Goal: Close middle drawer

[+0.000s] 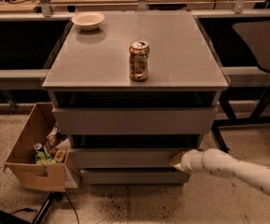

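Observation:
The middle drawer [125,157] is the grey flat front in the middle of the grey cabinet [134,80]. It stands a little out, with a dark gap above it. My gripper [178,161] is at the right end of that front, touching it or very close to it. Its white arm [237,171] comes in from the lower right. The top drawer [134,120] sits above and the bottom drawer [132,176] just below.
A crushed can [138,60] and a white bowl [88,20] stand on the cabinet top. An open cardboard box [34,164] with rubbish sits on the floor at the left. A chair base [256,118] is at the right, and black cables lie at the lower left.

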{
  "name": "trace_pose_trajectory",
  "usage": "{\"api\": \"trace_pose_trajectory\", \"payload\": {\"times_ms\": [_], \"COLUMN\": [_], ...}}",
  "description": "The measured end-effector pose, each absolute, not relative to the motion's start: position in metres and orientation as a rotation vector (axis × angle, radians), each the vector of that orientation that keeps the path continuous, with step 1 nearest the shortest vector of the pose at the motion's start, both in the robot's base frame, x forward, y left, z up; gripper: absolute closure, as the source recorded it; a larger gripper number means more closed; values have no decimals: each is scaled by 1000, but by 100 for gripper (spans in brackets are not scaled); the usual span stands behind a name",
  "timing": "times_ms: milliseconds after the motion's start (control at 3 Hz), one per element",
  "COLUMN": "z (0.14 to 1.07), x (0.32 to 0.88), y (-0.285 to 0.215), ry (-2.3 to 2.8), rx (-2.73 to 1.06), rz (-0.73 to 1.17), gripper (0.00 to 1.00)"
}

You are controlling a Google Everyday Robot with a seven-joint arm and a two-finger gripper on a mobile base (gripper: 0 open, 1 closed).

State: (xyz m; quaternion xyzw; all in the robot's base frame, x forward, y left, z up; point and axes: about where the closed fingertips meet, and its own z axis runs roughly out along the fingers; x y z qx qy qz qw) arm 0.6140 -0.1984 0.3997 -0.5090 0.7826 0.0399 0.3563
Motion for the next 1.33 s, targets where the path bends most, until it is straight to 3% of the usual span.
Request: {"api": "trace_pose_trajectory", "payload": {"times_ms": [667, 1000, 1333], "z": [402, 402, 402], "x": [615, 615, 615], "y": [-200, -200, -200], "ry": [2019, 2019, 2019], "rx": [-1312, -1313, -1313], "rz": [99, 99, 99], "gripper": [58, 27, 4]}}
